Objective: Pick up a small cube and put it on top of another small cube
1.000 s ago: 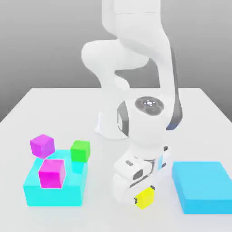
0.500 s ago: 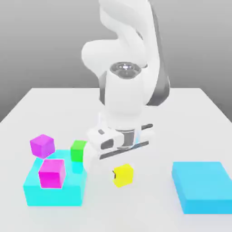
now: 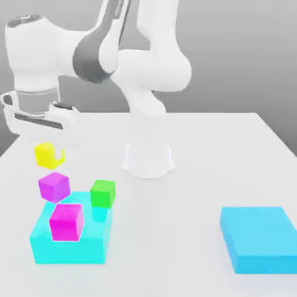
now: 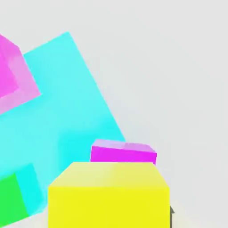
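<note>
Arm (image 3: 145, 64): glossy white rounded shells, dark grey joint band at upper left, round white base (image 3: 148, 159) at centre.
</note>
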Motion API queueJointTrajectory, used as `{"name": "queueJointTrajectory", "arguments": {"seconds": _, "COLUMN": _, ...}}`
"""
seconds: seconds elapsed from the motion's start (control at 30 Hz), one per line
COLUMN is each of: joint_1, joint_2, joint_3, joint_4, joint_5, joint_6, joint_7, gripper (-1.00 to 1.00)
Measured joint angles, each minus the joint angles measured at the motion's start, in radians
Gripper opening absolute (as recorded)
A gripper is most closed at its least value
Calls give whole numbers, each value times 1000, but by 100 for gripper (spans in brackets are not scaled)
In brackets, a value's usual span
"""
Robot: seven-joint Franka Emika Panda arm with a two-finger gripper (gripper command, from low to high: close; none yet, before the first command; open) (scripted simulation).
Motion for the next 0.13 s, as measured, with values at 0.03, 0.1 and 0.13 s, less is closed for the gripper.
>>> {"name": "queueJointTrajectory", "arguments": {"seconds": 0.03, "joint_1": 1, "joint_2": 30, "joint_3": -4, "joint_4": -8, "joint_5": 3, "joint_6": 38, "joint_7": -3, "gripper": 100}}
{"name": "queueJointTrajectory", "arguments": {"seconds": 0.1, "joint_1": 1, "joint_2": 30, "joint_3": -4, "joint_4": -8, "joint_5": 3, "joint_6": 38, "joint_7": -3, "gripper": 100}}
{"name": "queueJointTrajectory", "arguments": {"seconds": 0.13, "joint_1": 1, "joint_2": 30, "joint_3": -4, "joint_4": -8, "joint_5": 3, "joint_6": 38, "joint_7": -3, "gripper": 100}}
